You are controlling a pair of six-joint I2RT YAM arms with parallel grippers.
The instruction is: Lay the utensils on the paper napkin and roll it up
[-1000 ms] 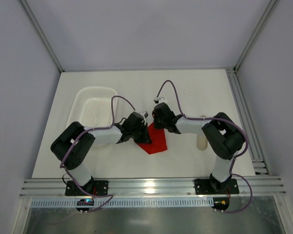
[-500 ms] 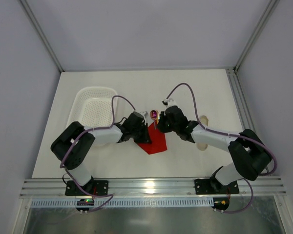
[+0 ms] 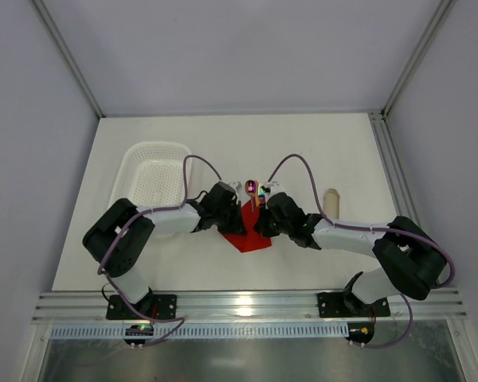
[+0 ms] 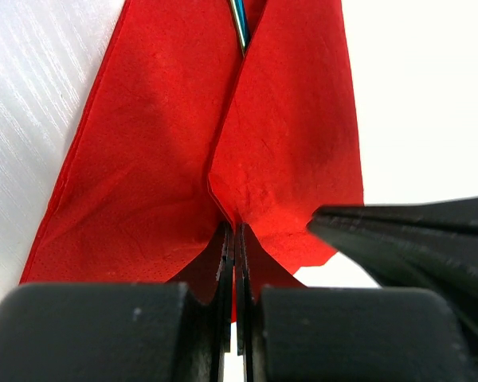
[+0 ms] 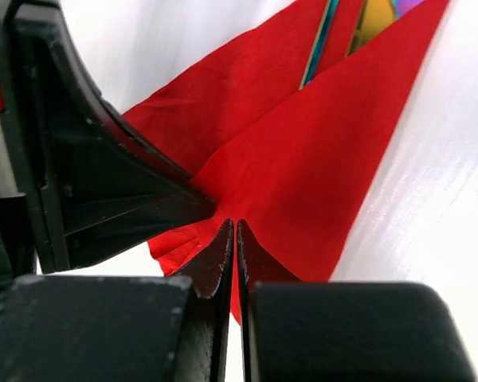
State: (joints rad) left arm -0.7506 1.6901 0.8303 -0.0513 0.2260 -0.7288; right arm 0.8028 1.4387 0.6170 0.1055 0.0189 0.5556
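The red paper napkin lies between the arms, its right side folded in over the utensils. Their iridescent heads stick out at its far end. In the left wrist view a slim handle shows at the edge of the napkin flap. My left gripper is shut, its tips on the flap's fold. My right gripper is shut too, its tips on the napkin right beside the left fingers. Whether either pinches paper does not show. Coloured utensil ends peek out at the top.
A white perforated basket stands partly behind the left arm. A beige oblong object lies to the right, partly behind the right arm. An aluminium rail runs along the table's right side.
The right arm has moved its gripper over the napkin to beside the left one, uncovering the utensil heads. The left arm has not moved.
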